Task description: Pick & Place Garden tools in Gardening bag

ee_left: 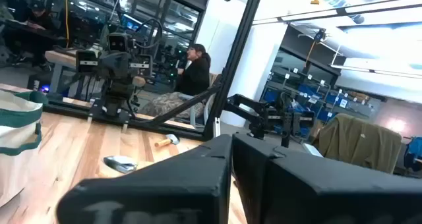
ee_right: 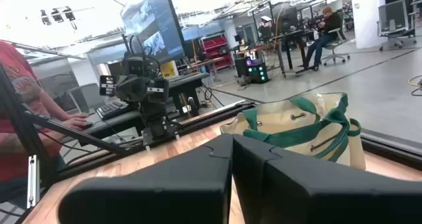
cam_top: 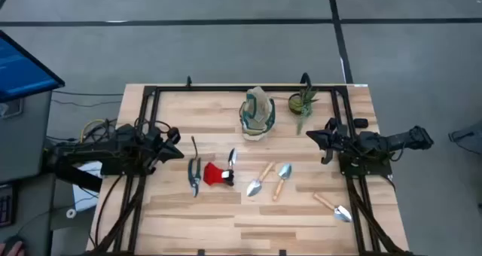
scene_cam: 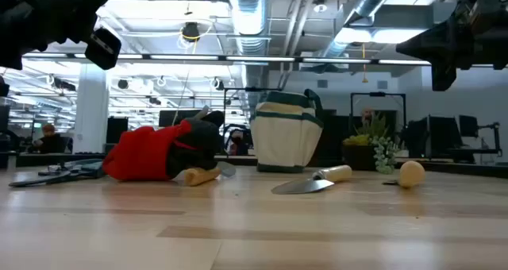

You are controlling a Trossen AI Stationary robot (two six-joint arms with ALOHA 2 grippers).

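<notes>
The gardening bag [cam_top: 257,113] stands upright near the far edge of the wooden table [cam_top: 226,218], with a small potted plant [cam_top: 302,103] just beside it on the right; the garden tools lie in front of the bag, none inside it. The pruning shears [cam_top: 195,171] lie to the left, the red piece [cam_top: 217,175] just beside them; two trowels [cam_top: 260,179] lie side by side in the middle, and another trowel [cam_top: 334,206] lies apart toward the near right. The left gripper [cam_top: 175,144] hangs above the table's left side, fingers closed together and holding nothing; the right gripper [cam_top: 315,135] hangs above the right side near the plant, likewise closed and empty.
</notes>
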